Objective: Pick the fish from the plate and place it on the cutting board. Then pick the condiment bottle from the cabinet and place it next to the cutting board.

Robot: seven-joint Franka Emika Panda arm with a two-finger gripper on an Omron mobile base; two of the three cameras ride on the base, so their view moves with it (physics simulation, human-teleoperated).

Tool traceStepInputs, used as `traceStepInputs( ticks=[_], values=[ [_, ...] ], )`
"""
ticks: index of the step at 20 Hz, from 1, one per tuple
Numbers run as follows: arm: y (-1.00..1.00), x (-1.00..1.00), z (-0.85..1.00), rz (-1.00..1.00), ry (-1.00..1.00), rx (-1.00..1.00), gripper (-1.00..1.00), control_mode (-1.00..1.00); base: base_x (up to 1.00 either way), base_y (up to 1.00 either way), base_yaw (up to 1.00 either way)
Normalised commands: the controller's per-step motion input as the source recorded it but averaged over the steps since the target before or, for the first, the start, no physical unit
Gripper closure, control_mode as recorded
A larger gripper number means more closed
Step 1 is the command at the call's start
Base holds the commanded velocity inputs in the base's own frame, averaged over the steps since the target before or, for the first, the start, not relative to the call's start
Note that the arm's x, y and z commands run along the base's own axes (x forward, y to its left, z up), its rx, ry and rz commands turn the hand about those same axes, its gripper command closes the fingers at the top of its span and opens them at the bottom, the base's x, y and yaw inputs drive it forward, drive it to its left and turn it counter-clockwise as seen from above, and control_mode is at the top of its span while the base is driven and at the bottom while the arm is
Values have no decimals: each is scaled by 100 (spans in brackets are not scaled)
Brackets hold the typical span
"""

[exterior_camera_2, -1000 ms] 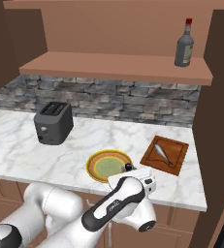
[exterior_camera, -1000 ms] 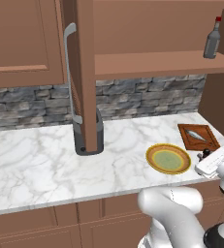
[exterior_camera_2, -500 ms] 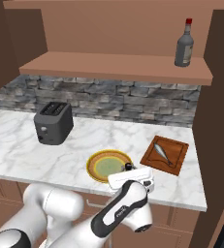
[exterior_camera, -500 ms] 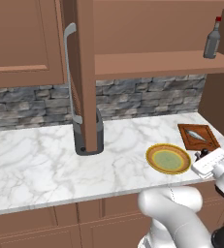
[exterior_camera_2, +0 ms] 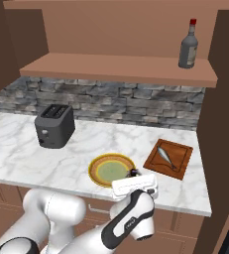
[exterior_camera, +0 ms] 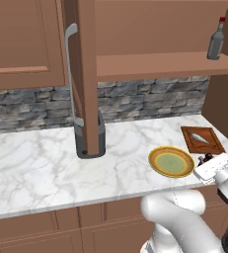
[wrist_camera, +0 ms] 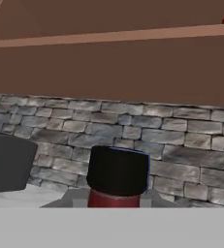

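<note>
already the jaws are pinched on the condiment bottle (wrist_camera: 117, 177) (black cap up), held low off the surface's front edge, with the cutting board (exterior_camera_2: 169, 158) and its fish (exterior_camera_2: 165, 156) just beyond, right of the plate (exterior_camera_2: 112, 169).

Dark toaster (exterior_camera_2: 54, 126) sat on marble counter (exterior_camera_2: 27, 158) by stone backsplash (exterior_camera_2: 116, 101); tall grey bottle w/ red cap (exterior_camera_2: 188, 44) stood on shelf (exterior_camera_2: 121, 69).

Fish (exterior_camera_2: 166, 156): silver-grey, slender, lying diagonally on cutting board (exterior_camera_2: 178, 168), a reddish-brown board on the worktop. Plate (exterior_camera_2: 96, 164): yellow-orange rim, pale green centre, just left of the board. Condiment bottle (wrist_camera: 117, 175): black cap, dark-red body, upright between the end effector (wrist_camera: 114, 198) fingers. Cabinet (exterior_camera: 150, 64): brown wood, door open.
</note>
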Motion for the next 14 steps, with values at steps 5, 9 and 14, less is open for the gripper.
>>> traceStepInputs(
  ticks=[5,9,14],
  values=[
    [-9,21,-15,-3,0,-3,100,-100,0,0,0],
    [-2,22,-16,-3,0,-4,100,-100,0,0,0],
    [0,18,-22,-2,0,-3,100,-100,0,0,0]
  ],
)
